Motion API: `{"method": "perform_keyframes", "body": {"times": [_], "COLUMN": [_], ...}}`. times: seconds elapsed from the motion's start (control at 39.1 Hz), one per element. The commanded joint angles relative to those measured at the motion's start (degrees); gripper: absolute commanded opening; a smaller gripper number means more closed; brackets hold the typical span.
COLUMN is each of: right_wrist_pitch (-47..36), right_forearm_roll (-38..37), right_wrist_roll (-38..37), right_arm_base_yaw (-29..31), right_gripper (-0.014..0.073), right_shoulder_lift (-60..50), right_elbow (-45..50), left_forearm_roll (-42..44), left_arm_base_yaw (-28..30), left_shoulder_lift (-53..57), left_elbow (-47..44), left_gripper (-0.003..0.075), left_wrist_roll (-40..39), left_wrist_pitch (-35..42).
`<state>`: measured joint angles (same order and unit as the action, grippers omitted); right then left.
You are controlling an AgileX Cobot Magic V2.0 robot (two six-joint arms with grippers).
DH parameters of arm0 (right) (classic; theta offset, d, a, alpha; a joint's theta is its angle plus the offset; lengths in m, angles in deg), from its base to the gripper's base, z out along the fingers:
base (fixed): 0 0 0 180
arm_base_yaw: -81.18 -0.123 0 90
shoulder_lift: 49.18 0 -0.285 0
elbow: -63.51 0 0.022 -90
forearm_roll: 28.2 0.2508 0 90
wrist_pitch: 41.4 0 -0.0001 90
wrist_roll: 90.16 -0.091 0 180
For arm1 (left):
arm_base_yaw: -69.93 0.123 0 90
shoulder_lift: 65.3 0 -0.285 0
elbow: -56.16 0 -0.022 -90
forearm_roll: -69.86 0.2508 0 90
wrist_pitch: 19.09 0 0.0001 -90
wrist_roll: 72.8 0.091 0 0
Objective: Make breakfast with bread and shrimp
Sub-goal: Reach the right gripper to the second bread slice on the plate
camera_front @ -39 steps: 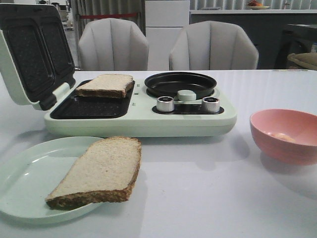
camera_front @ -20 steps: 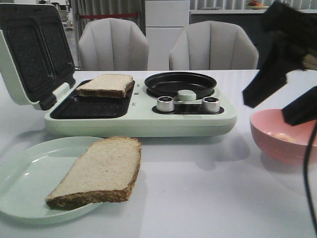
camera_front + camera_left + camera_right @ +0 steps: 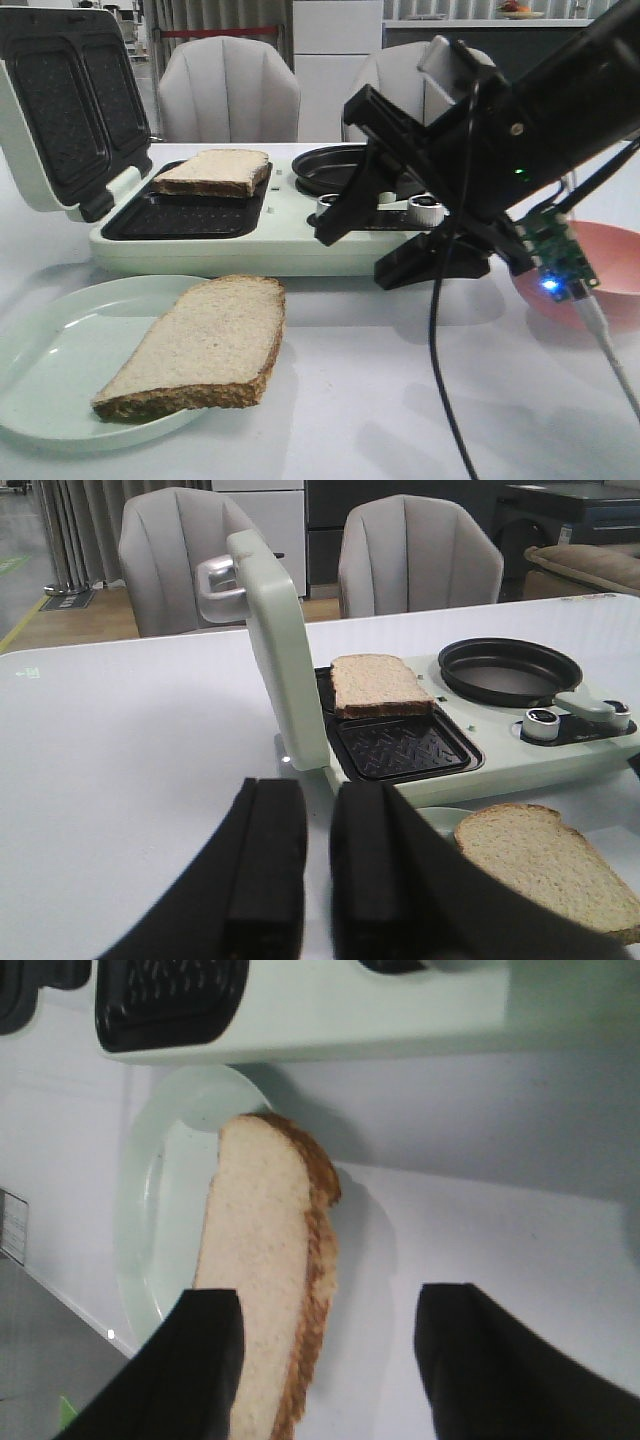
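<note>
Risk first: the right end effector (image 3: pixel 362 248), fingers spread wide and carrying nothing, is hanging in front of the sandwich maker (image 3: pixel 280 235) near the plated bread slice (image 3: pixel 200 345) — a low or skewed approach could be nudging the slice off the plate (image 3: pixel 50 350) onto the worktop (image 3: pixel 400 400). Second slice (image 3: pixel 213 171) is lying in the maker's rear tray. Shrimp are not showing; the pink bowl (image 3: pixel 610 285) is mostly hidden. Left end effector (image 3: pixel 305 875), fingers nearly together and empty, is appearing only in its wrist view.
</note>
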<state>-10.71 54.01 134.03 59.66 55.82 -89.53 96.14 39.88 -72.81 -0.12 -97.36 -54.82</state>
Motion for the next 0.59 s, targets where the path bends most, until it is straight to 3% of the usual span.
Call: {"method": "perform_keyframes", "body": {"times": [0.0,0.46,0.56], "right_wrist_pitch": [2.8,6.5,6.4], "right_forearm_roll": [11.4,16.1,16.8], "right_wrist_roll": [9.8,12.4,12.4], "right_arm_base_yaw": [-0.6,-6.1,-6.1], "right_gripper": [0.0487,0.0486,0.0403], "right_shoulder_lift": [2.4,12.2,12.2], "right_elbow": [-3.3,-8.4,-8.4], "left_forearm_roll": [1.0,1.0,1.0], "left_arm_base_yaw": [-0.3,-0.3,-0.3], "left_shoulder_lift": [0.9,0.9,0.9], "left_elbow": [1.5,1.5,1.5], "left_gripper": [0.0185,0.0185,0.0185], "left_wrist_roll": [-0.4,-0.4,-0.4], "left_wrist_pitch": [4.3,4.2,4.2]}}
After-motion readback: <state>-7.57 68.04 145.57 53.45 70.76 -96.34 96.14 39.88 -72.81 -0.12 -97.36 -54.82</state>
